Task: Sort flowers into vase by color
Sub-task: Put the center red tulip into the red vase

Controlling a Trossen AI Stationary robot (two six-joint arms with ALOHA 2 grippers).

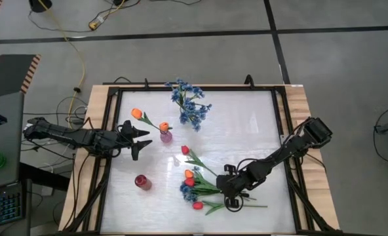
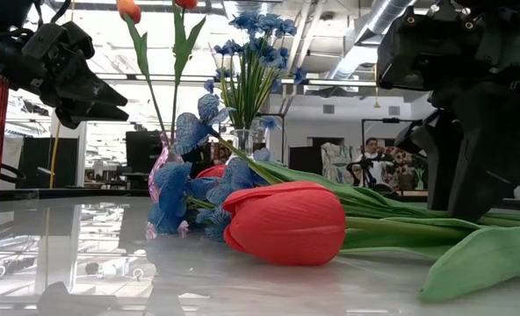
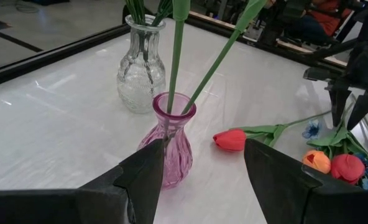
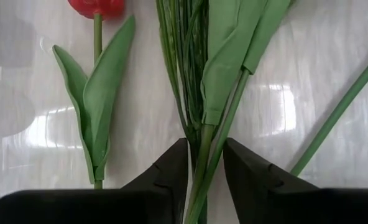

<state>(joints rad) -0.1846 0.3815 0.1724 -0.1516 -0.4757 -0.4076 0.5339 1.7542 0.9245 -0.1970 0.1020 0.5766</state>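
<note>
We're on a grey concrete floor (image 1: 181,59) with dark lines across it and a yellow cable (image 1: 82,62) trailing beyond the table (image 1: 295,98). Behind that table, ceiling ducts (image 2: 379,22), bright windows (image 2: 45,118), someone seated (image 2: 371,162).

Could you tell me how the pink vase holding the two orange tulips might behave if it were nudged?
The pink vase probably tips easily: its neck is narrow and two tall orange tulips lean out above it. On the glossy table it may slide instead. It looks like glass, so likely fragile.
</note>
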